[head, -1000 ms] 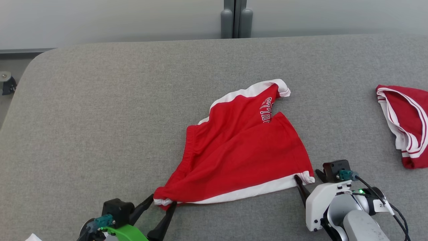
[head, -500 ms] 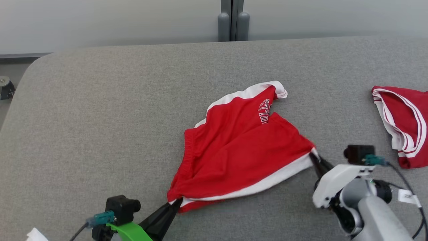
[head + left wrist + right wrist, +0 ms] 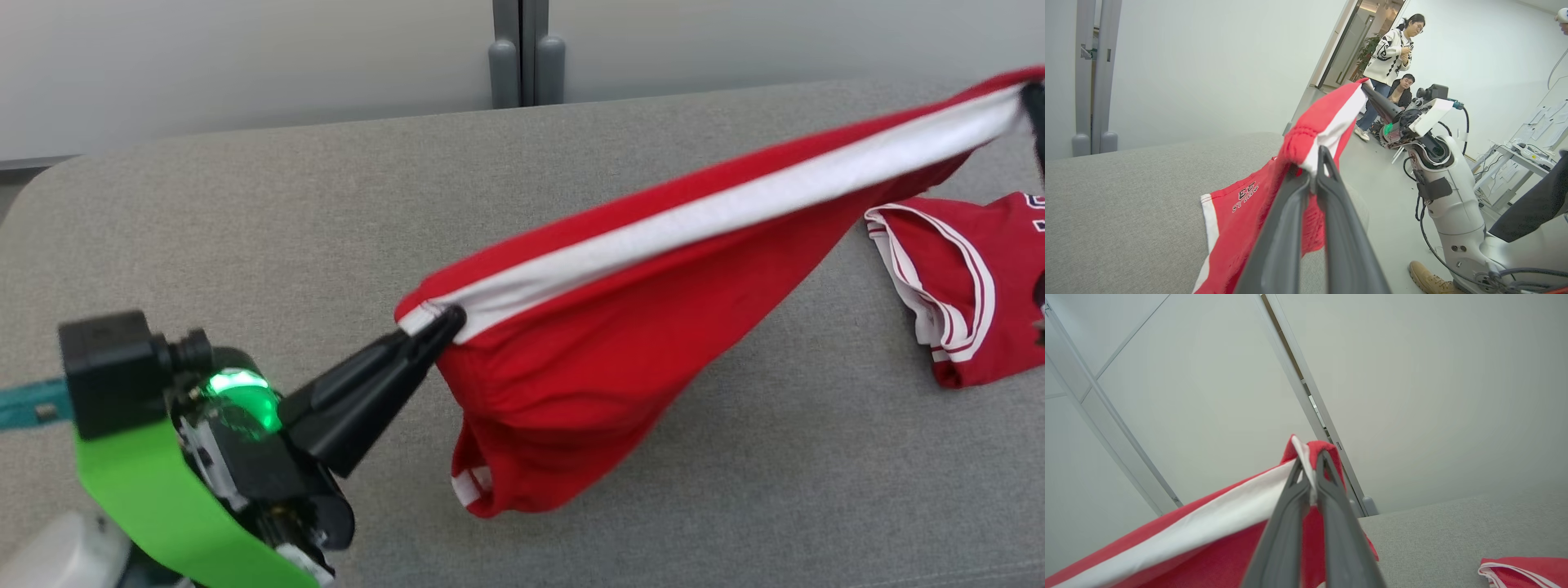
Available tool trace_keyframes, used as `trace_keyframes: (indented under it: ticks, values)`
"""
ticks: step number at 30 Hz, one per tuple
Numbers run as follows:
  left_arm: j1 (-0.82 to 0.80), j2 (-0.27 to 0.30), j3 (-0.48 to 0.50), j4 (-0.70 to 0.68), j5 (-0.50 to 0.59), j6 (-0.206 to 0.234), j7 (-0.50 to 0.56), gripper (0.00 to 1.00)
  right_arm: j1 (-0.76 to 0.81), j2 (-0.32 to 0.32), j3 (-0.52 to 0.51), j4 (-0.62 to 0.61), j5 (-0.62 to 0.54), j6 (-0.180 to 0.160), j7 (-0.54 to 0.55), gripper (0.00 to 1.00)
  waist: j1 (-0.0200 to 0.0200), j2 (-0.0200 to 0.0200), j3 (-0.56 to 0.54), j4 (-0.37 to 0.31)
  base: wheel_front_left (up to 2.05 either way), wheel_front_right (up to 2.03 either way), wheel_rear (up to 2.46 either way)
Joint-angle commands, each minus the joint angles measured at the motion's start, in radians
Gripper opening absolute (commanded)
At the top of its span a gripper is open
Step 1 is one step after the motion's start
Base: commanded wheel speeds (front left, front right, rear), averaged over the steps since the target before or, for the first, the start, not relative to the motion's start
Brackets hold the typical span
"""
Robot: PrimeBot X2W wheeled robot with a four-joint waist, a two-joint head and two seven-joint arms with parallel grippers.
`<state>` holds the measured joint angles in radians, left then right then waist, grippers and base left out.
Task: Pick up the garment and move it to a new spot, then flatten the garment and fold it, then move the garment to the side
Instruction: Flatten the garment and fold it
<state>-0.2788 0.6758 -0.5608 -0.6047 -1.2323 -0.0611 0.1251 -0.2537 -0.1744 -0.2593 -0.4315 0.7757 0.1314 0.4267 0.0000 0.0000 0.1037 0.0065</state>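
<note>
Garment airborne, pick-up done.
Left fingers and right fingers clamped on white-banded hem ends; placing, flattening, folding, side move all likely remain.

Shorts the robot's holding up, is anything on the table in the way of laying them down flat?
Yes, one thing: a second red garment lies on the table at the robot's right, near the shorts' lifted right end. Laying them left of it looks safer.
</note>
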Motion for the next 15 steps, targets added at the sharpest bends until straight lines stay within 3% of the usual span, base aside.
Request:
trace_keyframes:
  ticks: [1,4,7,10,15]
  values:
    - [-0.061,0.011,0.028,-0.021,-0.041,0.026,0.033,0.00,-0.062,0.002,-0.020,-0.025,0.002,-0.002,0.035,0.00,0.0000,0.0000,0.043,-0.030,0.00,0.00,0.00]
    - [-0.200,0.024,0.083,-0.031,-0.125,0.082,0.124,0.00,-0.210,0.021,-0.049,-0.045,-0.028,-0.001,0.116,0.00,0.0000,0.0000,0.113,-0.053,0.00,0.00,0.00]
    - [-0.359,0.033,0.115,0.064,-0.139,0.115,0.203,0.00,-0.375,0.048,-0.039,0.012,-0.101,-0.002,0.179,0.00,0.0000,0.0000,0.198,-0.073,0.00,0.00,0.00]
    - [-0.514,0.022,0.112,0.203,-0.102,0.116,0.257,0.00,-0.527,0.074,-0.006,0.111,-0.187,-0.002,0.199,0.00,0.0000,0.0000,0.279,-0.089,0.00,0.00,0.00]
    - [-0.764,-0.061,0.085,0.497,-0.012,0.091,0.262,0.00,-0.776,0.116,0.035,0.345,-0.323,-0.002,0.128,0.00,0.0000,0.0000,0.405,-0.111,0.00,0.00,0.00]
